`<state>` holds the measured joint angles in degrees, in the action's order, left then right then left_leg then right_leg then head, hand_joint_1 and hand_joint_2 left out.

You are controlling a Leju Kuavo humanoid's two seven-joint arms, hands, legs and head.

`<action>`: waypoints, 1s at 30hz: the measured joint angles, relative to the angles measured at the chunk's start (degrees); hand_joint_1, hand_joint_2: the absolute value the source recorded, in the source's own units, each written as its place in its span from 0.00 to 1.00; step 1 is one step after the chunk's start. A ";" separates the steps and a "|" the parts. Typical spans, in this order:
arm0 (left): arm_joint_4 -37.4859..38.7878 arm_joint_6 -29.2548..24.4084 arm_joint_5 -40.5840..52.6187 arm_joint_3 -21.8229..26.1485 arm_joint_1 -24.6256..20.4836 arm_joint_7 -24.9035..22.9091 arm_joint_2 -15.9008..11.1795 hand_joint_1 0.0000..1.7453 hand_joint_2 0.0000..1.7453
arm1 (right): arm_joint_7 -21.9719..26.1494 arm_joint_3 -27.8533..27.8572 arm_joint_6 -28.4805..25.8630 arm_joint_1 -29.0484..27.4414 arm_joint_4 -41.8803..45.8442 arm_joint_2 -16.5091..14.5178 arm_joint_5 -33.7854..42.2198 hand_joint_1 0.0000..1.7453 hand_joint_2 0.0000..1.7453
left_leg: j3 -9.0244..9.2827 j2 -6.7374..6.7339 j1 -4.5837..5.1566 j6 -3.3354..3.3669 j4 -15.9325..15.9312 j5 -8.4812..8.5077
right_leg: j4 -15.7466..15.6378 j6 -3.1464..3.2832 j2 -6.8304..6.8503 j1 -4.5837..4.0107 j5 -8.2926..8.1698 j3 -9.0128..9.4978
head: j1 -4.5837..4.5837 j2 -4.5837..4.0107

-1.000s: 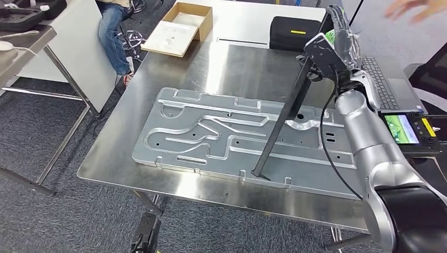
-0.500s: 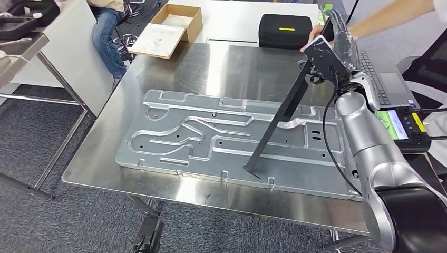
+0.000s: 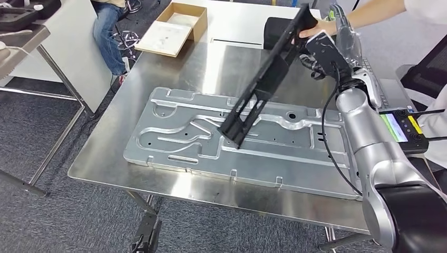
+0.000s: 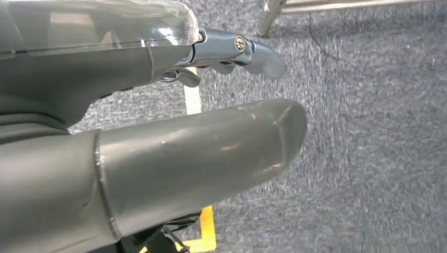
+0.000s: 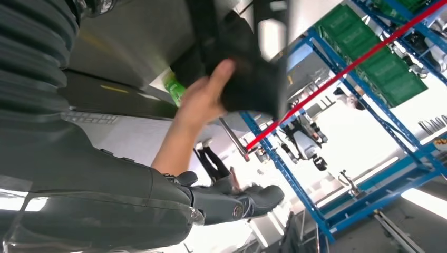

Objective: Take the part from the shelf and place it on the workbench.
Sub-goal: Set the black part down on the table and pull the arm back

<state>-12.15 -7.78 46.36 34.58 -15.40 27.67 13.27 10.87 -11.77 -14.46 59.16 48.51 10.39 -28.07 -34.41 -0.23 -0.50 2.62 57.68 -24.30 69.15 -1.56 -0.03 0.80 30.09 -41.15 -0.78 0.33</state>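
light: bright, even | glare: steel workbench (image 3: 174, 74) | right wrist view: blown-out backlight, motion blur | left wrist view: sharp

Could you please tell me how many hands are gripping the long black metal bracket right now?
1: a person's hand grips the long black metal bracket at its upper end; the robot's right hand sits just beside it, its contact unclear.

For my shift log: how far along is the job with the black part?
Done: the black part is off the shelf, over the workbench. In hand: a person's hand grips its upper end, tilted above the stamped metal plate; the robot's right hand beside it seems to hold nothing. Left: laying the part flat on the workbench.
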 joint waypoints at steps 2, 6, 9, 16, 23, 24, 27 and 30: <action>0.00 0.00 0.00 0.00 0.11 0.00 0.01 0.00 0.00 | -0.01 0.10 0.01 -0.26 -0.12 0.04 0.01 0.00 1.00 | -0.05 -0.03 -0.01 0.00 0.10 -0.02 | 5.12 -0.34 0.01 0.15 1.51 -2.35 | 0.00 0.00; 0.00 0.00 0.00 0.00 0.10 0.03 0.10 0.00 0.00 | 0.02 0.22 0.01 -0.17 -0.11 0.05 0.01 0.00 1.00 | -0.19 -0.01 0.01 -0.62 0.95 -0.54 | -4.89 -0.62 0.15 0.60 -4.01 2.97 | 0.01 0.00; 0.00 -0.03 -0.01 0.00 0.07 0.10 0.13 0.00 0.00 | 0.03 0.43 -0.03 -0.04 -0.09 0.02 0.02 0.00 1.00 | -0.53 0.04 0.31 -1.41 1.38 -0.76 | -9.05 0.13 0.00 0.31 -4.71 4.93 | -0.03 0.00; 0.00 -0.04 -0.03 0.00 0.14 0.14 0.11 0.00 0.00 | 0.07 0.51 -0.25 -0.16 0.06 0.02 0.04 0.00 1.00 | -6.61 0.03 -0.07 -2.97 15.02 -8.01 | -9.41 2.11 -0.07 0.38 -5.09 4.94 | -0.04 0.00; 0.00 -0.08 -0.04 0.00 0.01 0.15 0.02 0.00 0.00 | 0.14 0.52 -0.28 -0.18 0.08 0.00 0.19 0.00 1.00 | -0.86 0.21 0.48 -0.96 2.46 -0.79 | -9.36 1.86 -0.36 -0.11 -5.01 5.10 | -0.03 0.00; 0.00 -0.11 -0.04 0.00 0.00 0.16 -0.01 0.00 0.00 | 0.24 0.54 -0.30 -0.21 0.06 0.01 0.32 0.00 1.00 | -0.56 0.22 0.62 -0.84 1.68 -0.91 | -9.44 1.61 -0.36 -0.07 -5.09 5.01 | -0.03 0.00; 0.00 -0.17 0.08 0.02 -0.01 0.09 0.01 0.00 0.00 | 1.29 0.89 -0.46 -0.42 0.39 -0.03 1.38 0.00 1.00 | -0.22 0.12 0.39 -0.50 0.46 -0.28 | -9.21 0.70 -0.31 0.04 -4.74 4.84 | -0.02 0.00; 0.00 -0.17 0.39 0.02 -0.05 -0.08 0.06 0.00 0.00 | 2.47 1.49 0.12 -0.58 1.03 -0.08 2.42 0.00 1.00 | 0.08 0.04 0.08 0.09 -0.39 0.35 | -2.09 0.18 -0.26 0.06 -0.43 1.63 | 0.00 0.00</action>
<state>-12.15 -7.95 46.75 34.60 -15.46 27.59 13.33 13.33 -10.28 -14.34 58.58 49.54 10.31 -25.66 -34.32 -0.19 -0.42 2.71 57.29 -23.95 67.06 -1.38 -0.29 0.86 29.67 -39.52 -0.78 0.33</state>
